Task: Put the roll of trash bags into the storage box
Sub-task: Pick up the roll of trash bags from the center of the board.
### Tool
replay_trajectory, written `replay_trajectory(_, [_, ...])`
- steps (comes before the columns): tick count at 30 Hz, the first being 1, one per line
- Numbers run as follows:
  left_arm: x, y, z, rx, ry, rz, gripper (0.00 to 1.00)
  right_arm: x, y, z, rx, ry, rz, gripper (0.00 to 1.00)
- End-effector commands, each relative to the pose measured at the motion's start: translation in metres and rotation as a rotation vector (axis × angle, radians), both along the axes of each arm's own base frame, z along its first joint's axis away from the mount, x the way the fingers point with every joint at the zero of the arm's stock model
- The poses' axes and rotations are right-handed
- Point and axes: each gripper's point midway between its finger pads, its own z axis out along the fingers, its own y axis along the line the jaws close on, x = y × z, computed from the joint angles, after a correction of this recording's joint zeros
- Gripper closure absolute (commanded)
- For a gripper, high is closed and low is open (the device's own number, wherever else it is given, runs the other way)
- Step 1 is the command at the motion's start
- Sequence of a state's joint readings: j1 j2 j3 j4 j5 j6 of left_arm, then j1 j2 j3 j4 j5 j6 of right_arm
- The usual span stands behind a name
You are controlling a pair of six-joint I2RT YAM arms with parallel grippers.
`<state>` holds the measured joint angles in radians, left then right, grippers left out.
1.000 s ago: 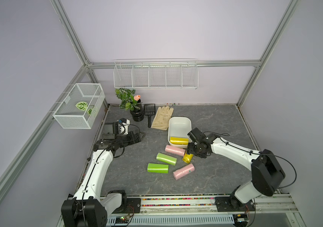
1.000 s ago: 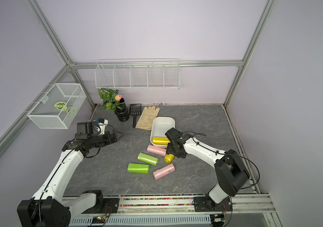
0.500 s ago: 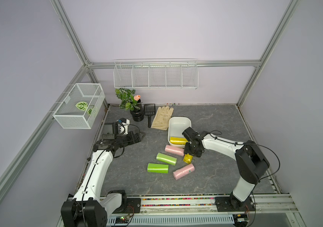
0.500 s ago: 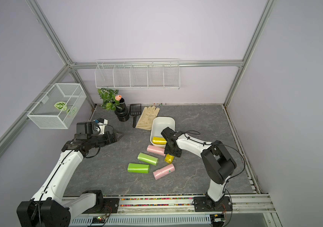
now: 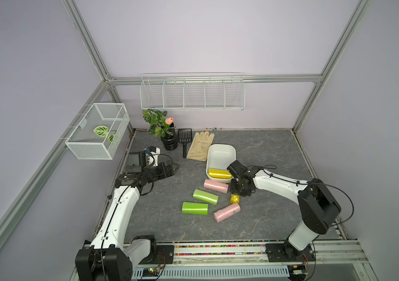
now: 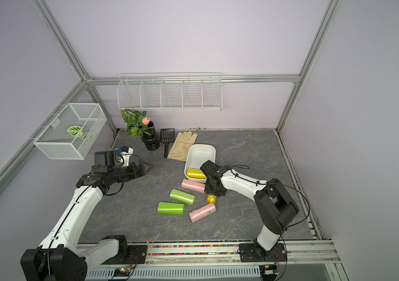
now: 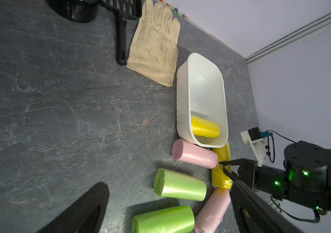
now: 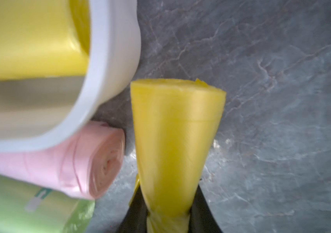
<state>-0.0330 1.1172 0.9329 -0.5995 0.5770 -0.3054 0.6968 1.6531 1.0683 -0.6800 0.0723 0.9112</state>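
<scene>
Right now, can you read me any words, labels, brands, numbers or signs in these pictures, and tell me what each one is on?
No text here can be read.
Pink roll: a small green mark, too small to read.
Green roll: a pale printed label, too blurred to read.
Nothing else shows any writing.

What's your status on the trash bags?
Left tool open, empty. Right tool shut on yellow roll, just outside storage box. Pink roll lies alongside; second yellow roll already in box.
</scene>
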Motion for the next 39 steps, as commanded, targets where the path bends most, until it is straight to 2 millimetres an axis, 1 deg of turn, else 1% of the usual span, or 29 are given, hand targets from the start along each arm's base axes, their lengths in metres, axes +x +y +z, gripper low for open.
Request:
replay_trajectory(1, [0.007, 0.0, 0.01, -0.001, -0.032, -0.007, 0.0, -0.007, -0.016, 0.024, -0.042, -0.065, 0.057, 0.88])
replay_trajectory(2, [0.007, -0.001, 0.009, -0.001, -0.029, -0.007, 0.0, -0.008, -0.018, 0.03, -0.046, -0.079, 0.069, 0.9])
replay_trajectory(4, [0.008, -0.001, 0.009, -0.002, -0.026, -0.011, 0.0, -0.01, -0.025, 0.041, -0.061, -0.11, 0.101, 1.0])
replay_trajectory(8, [0.008, -0.002, 0.007, -0.005, -0.019, -0.015, 0.0, -0.015, -0.036, 0.06, -0.079, -0.168, 0.16, 1.0])
replay_trajectory(11, [0.008, -0.002, 0.007, -0.006, -0.019, -0.018, 0.0, -0.015, -0.044, 0.076, -0.092, -0.228, 0.188, 1.0])
replay_trajectory(14, [0.008, -0.003, 0.009, -0.002, -0.02, -0.027, 0.0, -0.007, -0.05, 0.102, -0.122, -0.33, 0.248, 1.0])
replay_trajectory(16, [0.009, -0.003, 0.01, 0.002, -0.02, -0.033, 0.0, 0.001, -0.052, 0.123, -0.158, -0.415, 0.308, 1.0])
replay_trajectory(18, [0.01, -0.002, 0.009, 0.008, -0.019, -0.029, 0.0, 0.011, -0.047, 0.141, -0.181, -0.499, 0.398, 1.0])
replay_trajectory(21, [0.011, -0.001, 0.008, 0.014, -0.016, -0.027, 0.0, 0.024, -0.031, 0.156, -0.205, -0.591, 0.571, 1.0])
replay_trajectory(24, [0.01, -0.003, 0.01, 0.008, -0.025, -0.036, 0.0, 0.031, -0.013, 0.175, -0.202, -0.681, 0.722, 1.0])
replay_trajectory(26, [0.009, -0.003, 0.011, 0.004, -0.027, -0.039, 0.0, 0.036, -0.004, 0.187, -0.224, -0.751, 0.812, 1.0])
replay_trajectory(28, [0.009, -0.003, 0.011, 0.003, -0.028, -0.039, 0.0, 0.038, 0.003, 0.193, -0.259, -0.785, 0.919, 1.0])
replay_trajectory(29, [0.01, -0.003, 0.011, 0.003, -0.027, -0.039, 0.0, 0.035, 0.006, 0.192, -0.258, -0.772, 0.973, 1.0])
replay_trajectory(30, [0.009, -0.004, 0.011, 0.002, -0.028, -0.039, 0.0, 0.03, 0.013, 0.189, -0.229, -0.754, 1.073, 1.0])
replay_trajectory(31, [0.009, -0.004, 0.011, 0.002, -0.029, -0.041, 0.0, 0.03, 0.017, 0.19, -0.22, -0.744, 1.117, 1.0])
replay_trajectory(35, [0.009, -0.004, 0.012, 0.001, -0.032, -0.04, 0.0, 0.043, 0.023, 0.19, -0.19, -0.656, 1.183, 1.0])
replay_trajectory(39, [0.009, -0.004, 0.014, -0.004, -0.038, -0.042, 0.0, 0.061, 0.029, 0.186, -0.246, -0.646, 1.285, 1.0])
